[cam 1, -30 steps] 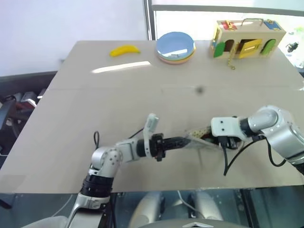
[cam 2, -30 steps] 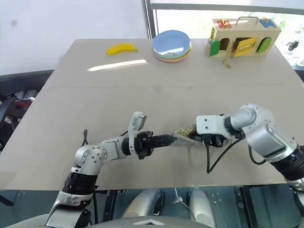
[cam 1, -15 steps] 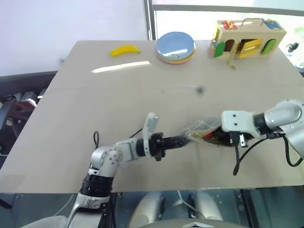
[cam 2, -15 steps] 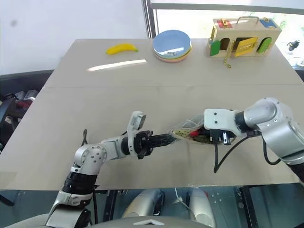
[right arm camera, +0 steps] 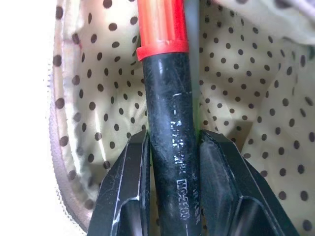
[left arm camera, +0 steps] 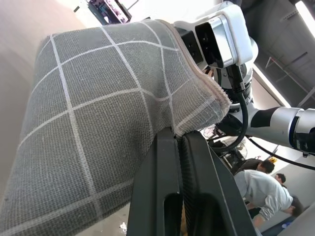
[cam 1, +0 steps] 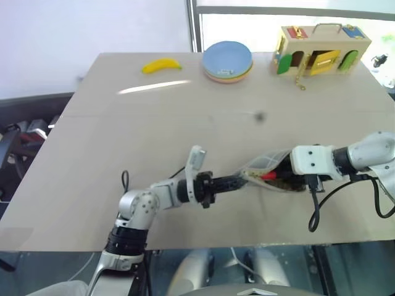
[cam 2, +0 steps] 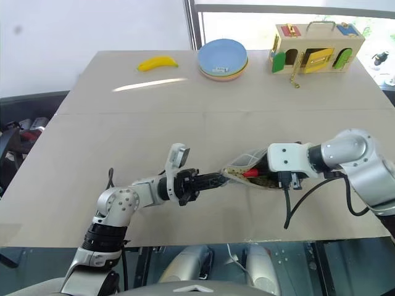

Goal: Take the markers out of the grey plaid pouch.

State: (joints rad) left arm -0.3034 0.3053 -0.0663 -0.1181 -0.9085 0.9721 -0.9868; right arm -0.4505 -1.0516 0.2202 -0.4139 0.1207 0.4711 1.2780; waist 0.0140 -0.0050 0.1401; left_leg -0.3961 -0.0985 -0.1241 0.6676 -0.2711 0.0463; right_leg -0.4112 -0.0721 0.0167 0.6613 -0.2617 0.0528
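Right gripper fingers clamp the red-capped marker (axis along the fingers, inside the pouch); left gripper pinches its rim at one edge.

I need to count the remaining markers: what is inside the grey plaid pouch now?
Inside the grey plaid pouch, a black marker with red cap lies against the dotted lining. Fabric covers whatever lies deeper.
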